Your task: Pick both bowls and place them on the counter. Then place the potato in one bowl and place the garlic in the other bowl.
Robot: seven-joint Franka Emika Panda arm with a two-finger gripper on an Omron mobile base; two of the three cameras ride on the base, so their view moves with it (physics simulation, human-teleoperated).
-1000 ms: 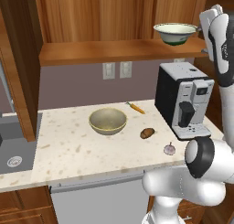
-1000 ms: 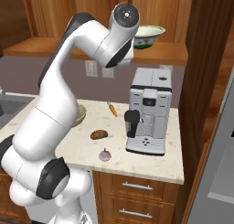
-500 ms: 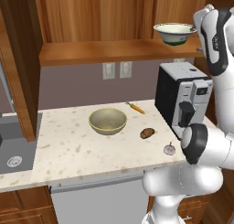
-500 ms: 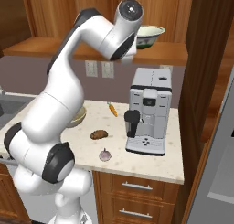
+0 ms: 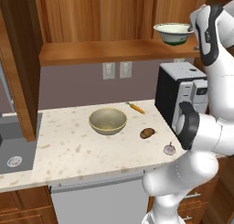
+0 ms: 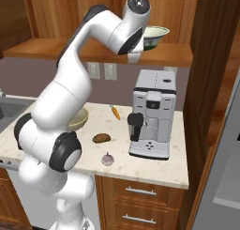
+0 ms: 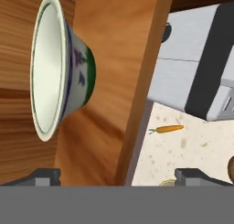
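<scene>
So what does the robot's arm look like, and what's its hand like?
The arm is made of chunky, rounded white shells with dark grey-black rings and round caps at the joints. No cables are visible on it. Its gripper ends in two small, dark, blocky finger tips.

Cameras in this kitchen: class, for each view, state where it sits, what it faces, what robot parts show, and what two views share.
Left base view: behind-left, facing the counter; arm at right.
Right base view: behind-right, facing the coffee machine; arm at left.
Hand view: on the hand, rolled sideways, facing the cream bowl; open tool fingertips at bottom.
Both base views share potato, garlic.
</scene>
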